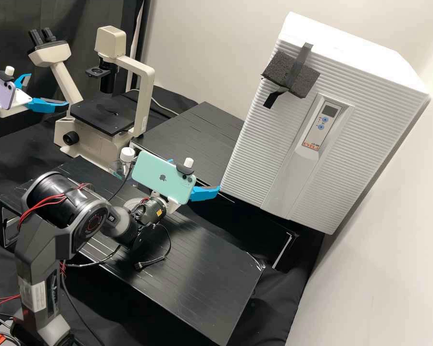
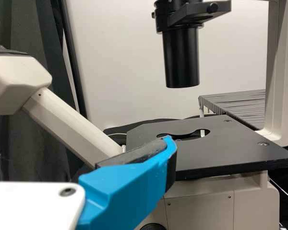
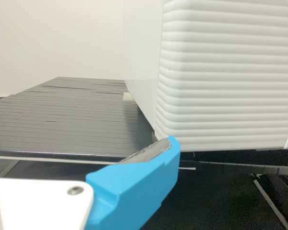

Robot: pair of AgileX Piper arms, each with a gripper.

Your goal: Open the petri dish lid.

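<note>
left gripper (image 1: 49, 89) and right gripper (image 1: 199, 174) released, red-lettered label (image 1: 310, 144) on white cabinet (image 1: 255, 144), logo (image 1: 162, 178) on mint phone (image 1: 146, 168)

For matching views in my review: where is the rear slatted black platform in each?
High view: platform between microscope and white cabinet.
Left wrist view: beyond the microscope's stage.
Right wrist view: beside the cabinet.
Shared landmark: pale wall.

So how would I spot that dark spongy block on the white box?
Find the big white ribbed box. High on its front, strapped across by black tape, is a dark grey foam block. It's rough, unlike the smooth control panel below, with its screen and buttons.
</note>
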